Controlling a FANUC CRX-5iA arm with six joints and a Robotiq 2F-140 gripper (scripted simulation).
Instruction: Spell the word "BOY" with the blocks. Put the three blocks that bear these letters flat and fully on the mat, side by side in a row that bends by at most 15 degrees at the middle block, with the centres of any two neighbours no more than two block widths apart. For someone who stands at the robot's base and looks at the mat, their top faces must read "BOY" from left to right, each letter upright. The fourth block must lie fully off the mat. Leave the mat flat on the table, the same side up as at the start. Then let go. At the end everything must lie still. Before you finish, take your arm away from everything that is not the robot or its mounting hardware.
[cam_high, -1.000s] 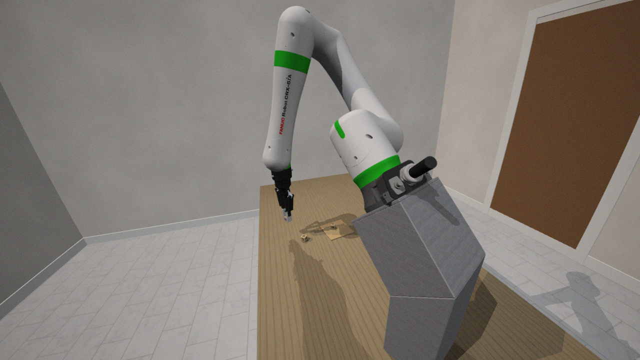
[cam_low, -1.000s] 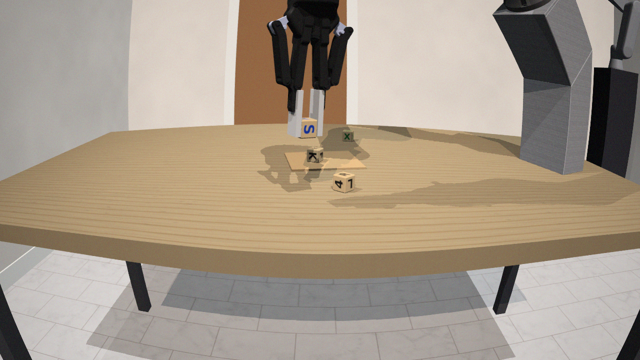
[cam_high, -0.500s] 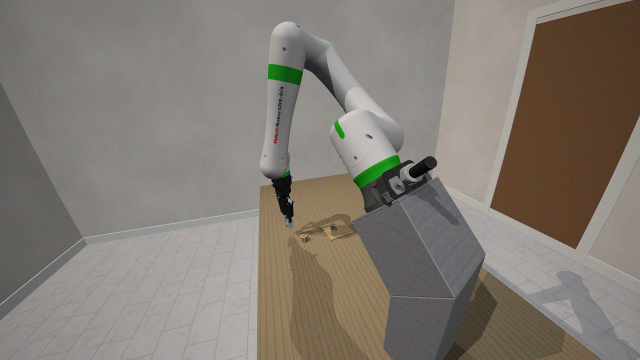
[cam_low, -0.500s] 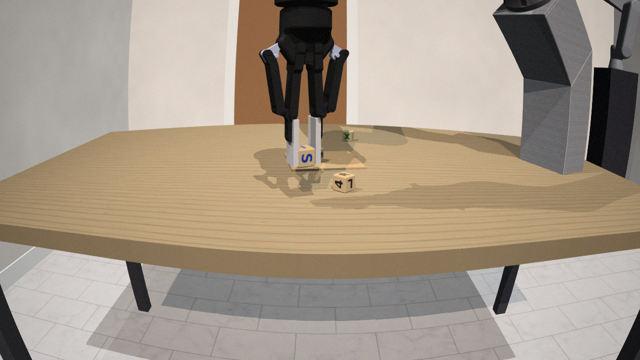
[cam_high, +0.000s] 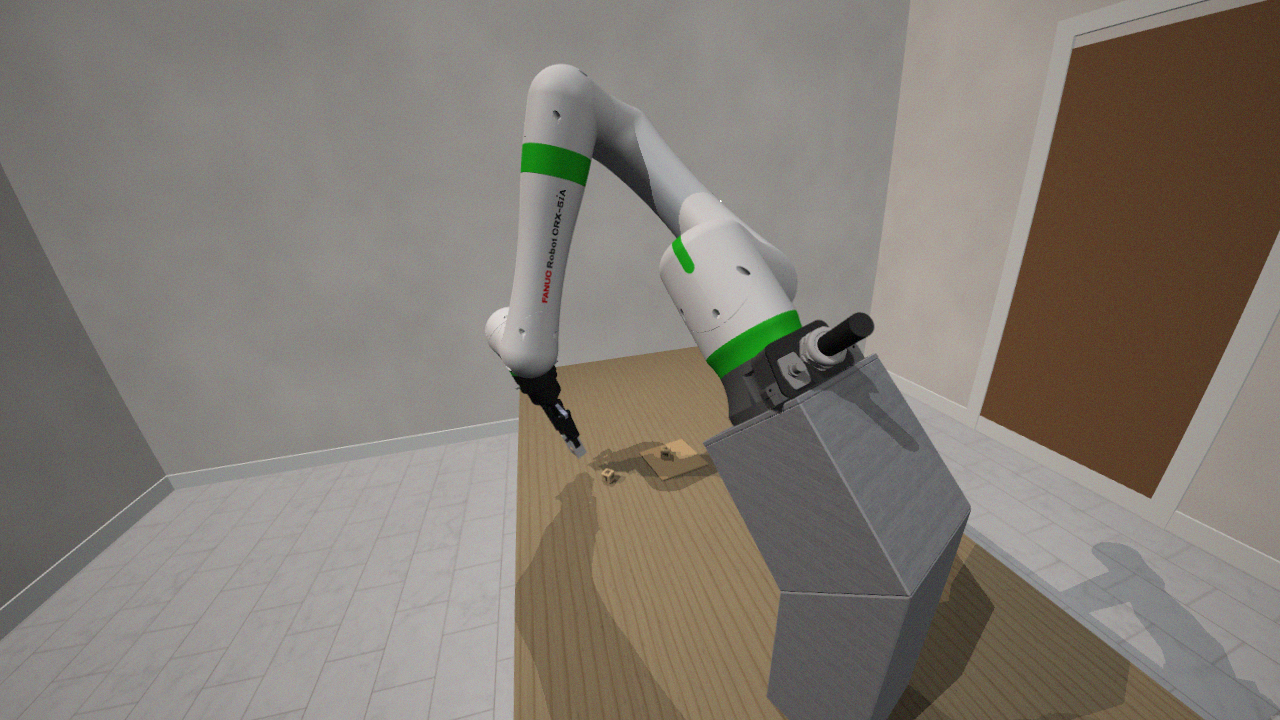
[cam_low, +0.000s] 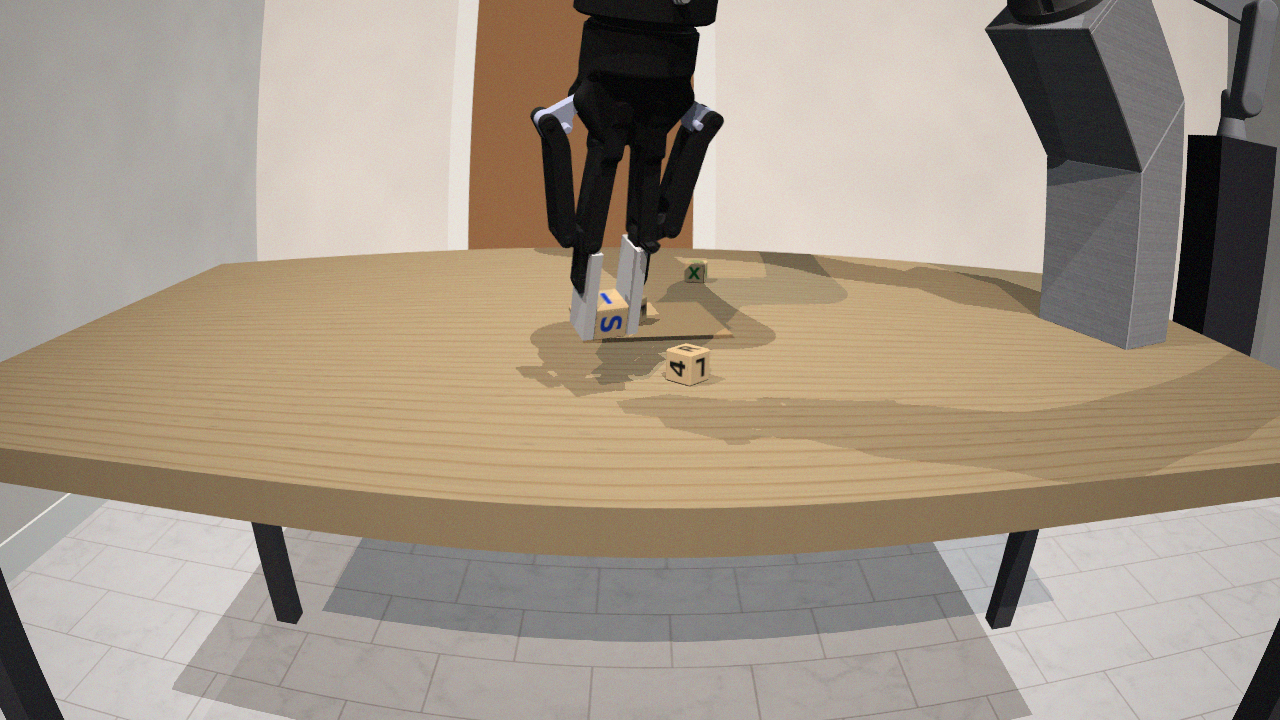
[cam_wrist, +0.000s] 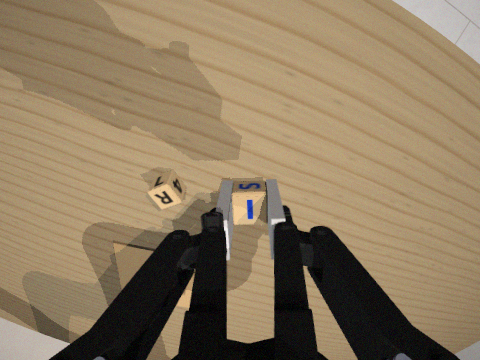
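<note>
My gripper (cam_high: 577, 447) (cam_low: 610, 322) (cam_wrist: 250, 196) is shut on a tan block (cam_low: 612, 315) (cam_wrist: 250, 207) with a blue S on its side and a blue I on top. It holds the block tilted, low over the table beside the tan mat (cam_high: 687, 467) (cam_low: 702, 327). A block with black marks 4 and R (cam_high: 608, 475) (cam_low: 687, 364) (cam_wrist: 166, 190) lies on the bare table off the mat. Another block (cam_high: 666, 454) sits on the mat; in the exterior view my fingers hide it. A block with a green X (cam_low: 695, 271) lies on the table beyond the mat.
The wooden table (cam_low: 268, 376) (cam_high: 626, 582) carries everything. The grey robot pedestal (cam_high: 832, 501) (cam_low: 1105, 179) stands at one end of the table, near the mat.
</note>
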